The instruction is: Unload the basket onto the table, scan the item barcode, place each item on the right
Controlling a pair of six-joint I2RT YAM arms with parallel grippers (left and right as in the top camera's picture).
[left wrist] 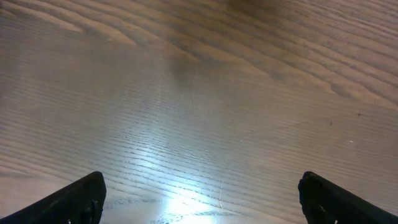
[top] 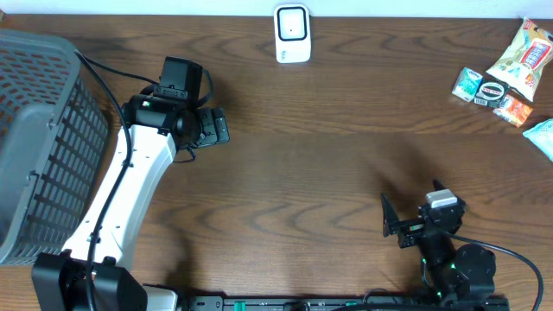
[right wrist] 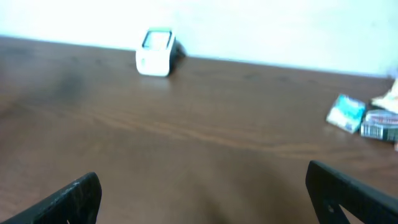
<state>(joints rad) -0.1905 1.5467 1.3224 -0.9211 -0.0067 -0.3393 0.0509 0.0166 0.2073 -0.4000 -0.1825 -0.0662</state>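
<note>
You have both arms over the worktop [top: 311, 173], and neither one touches any item.

Your left gripper [top: 209, 126] is over the left part of the worktop, near the grey basket [top: 39, 130] that stands at the left edge. Its fingers [left wrist: 78, 199] are spread wide. In the left wrist view only wood grain with a bright reflection shows between them.

Your right gripper [top: 410, 207] is near the front edge, toward the right corner, and it faces the far edge. Its fingers [right wrist: 68, 199] are also spread wide, with only the dark wood between them.

The white scanner [top: 292, 33] stands at the middle of the far edge. In the right wrist view you see it far ahead and to the left.

The items to scan lie close together near the far right corner, well apart from both grippers:
- a yellow snack bag [top: 524, 53]
- a teal packet [top: 468, 85]
- a dark packet with a white label [top: 492, 92]
- an orange packet [top: 515, 110]

A pale blue packet [top: 543, 136] lies at the right edge, partly cut off by the frame. You cannot read a barcode on any of them, because they are too small.
</note>
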